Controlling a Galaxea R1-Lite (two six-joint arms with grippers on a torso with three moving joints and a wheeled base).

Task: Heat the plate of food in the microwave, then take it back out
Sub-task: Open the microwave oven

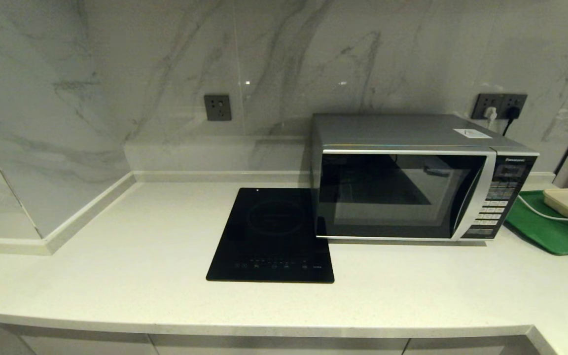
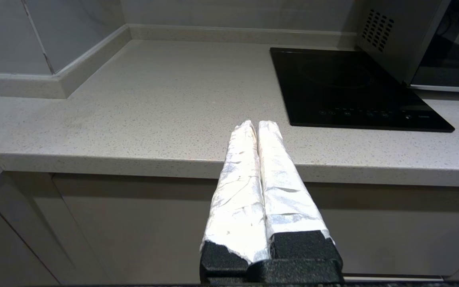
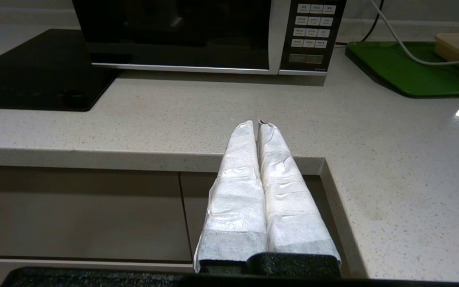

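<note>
Microwave, door shut, is set ahead of the nearer right pincer; both pincers are pressed closed, empty; left pincer is parked by the table edge; plate is not seen.

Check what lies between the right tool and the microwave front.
Only bare countertop: in the right wrist view the right tool, shut and empty, hangs at the counter edge with nothing standing between it and the microwave, whose door is closed.

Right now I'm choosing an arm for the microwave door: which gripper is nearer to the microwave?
Right. The right gripper hangs at the counter edge in front of the microwave; the left gripper sits off to its left, beyond the induction hob.
</note>
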